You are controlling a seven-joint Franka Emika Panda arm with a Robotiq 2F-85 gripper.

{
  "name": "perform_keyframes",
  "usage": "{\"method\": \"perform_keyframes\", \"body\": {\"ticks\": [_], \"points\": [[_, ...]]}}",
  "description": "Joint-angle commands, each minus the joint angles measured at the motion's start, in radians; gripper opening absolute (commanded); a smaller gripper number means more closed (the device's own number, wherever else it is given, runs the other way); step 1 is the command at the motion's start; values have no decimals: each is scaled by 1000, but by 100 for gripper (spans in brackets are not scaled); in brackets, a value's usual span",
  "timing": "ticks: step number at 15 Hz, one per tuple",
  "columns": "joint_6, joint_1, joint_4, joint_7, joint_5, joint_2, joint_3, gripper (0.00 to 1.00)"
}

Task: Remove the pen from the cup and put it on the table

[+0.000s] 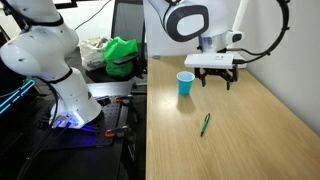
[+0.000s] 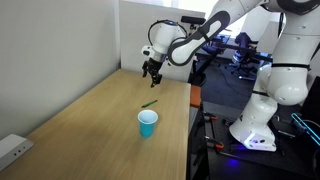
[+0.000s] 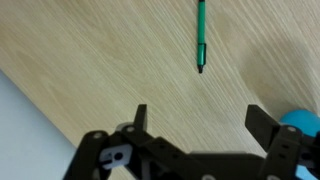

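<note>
A green pen (image 1: 205,124) lies flat on the wooden table (image 1: 240,130), apart from the blue cup (image 1: 185,84). Both show in both exterior views: the pen (image 2: 149,103) and the cup (image 2: 147,123). In the wrist view the pen (image 3: 200,35) lies at the top and an edge of the cup (image 3: 303,118) shows at the right. My gripper (image 1: 217,79) hangs above the table, open and empty, well clear of pen and cup; it also shows in an exterior view (image 2: 152,74) and in the wrist view (image 3: 197,118).
A green object (image 1: 122,56) sits on a dark office chair beside the table. My white robot arm (image 1: 50,55) stands there, also seen in an exterior view (image 2: 280,70). A white power strip (image 2: 12,150) lies at the table's corner. A wall borders the table.
</note>
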Motion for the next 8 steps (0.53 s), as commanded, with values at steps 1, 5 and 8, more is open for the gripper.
{"method": "perform_keyframes", "body": {"ticks": [1,5,8], "points": [[-10,4,-68,-63,76,-87,24,100],[0,15,-44,-37,53,-54,11,100],[0,16,-48,-37,53,-57,11,100]]}}
